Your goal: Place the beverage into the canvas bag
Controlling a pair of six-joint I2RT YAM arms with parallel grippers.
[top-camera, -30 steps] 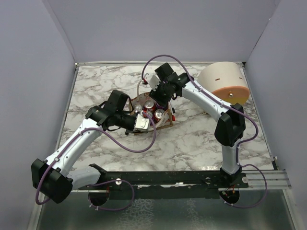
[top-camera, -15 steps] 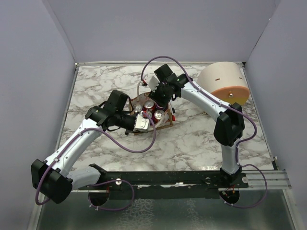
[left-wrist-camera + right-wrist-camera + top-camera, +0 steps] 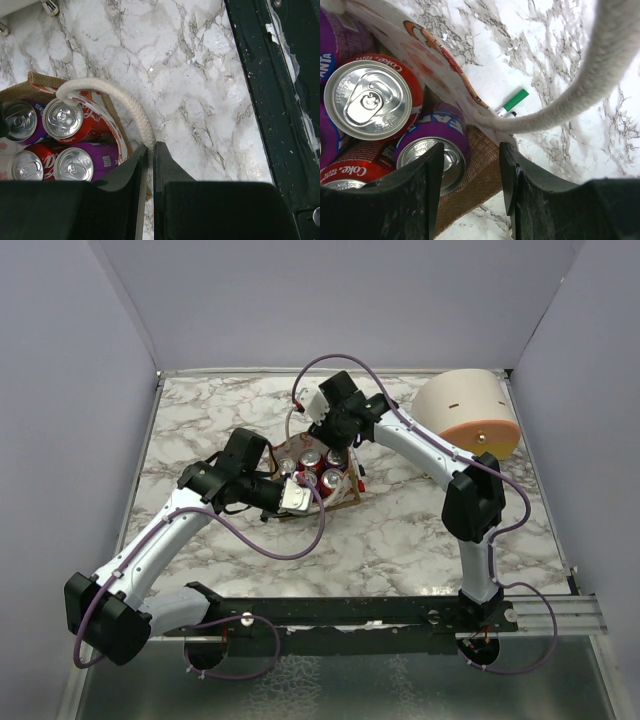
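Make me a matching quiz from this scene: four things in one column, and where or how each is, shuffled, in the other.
1 left gripper
2 right gripper
3 green marker
4 cream container

A open above the canvas bag
B far right corner of the table
C shut on the rope handle
D on the table beside the canvas bag

Pairs: 1-C, 2-A, 3-D, 4-B

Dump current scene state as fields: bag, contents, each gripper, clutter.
bag: canvas bag, upright, top open
contents: at least four cans, red and purple, standing upright
left gripper: shut on rope handle
right gripper: open, empty, over the bag's edge
clutter: green-capped marker on the table beside the bag; cream container far right
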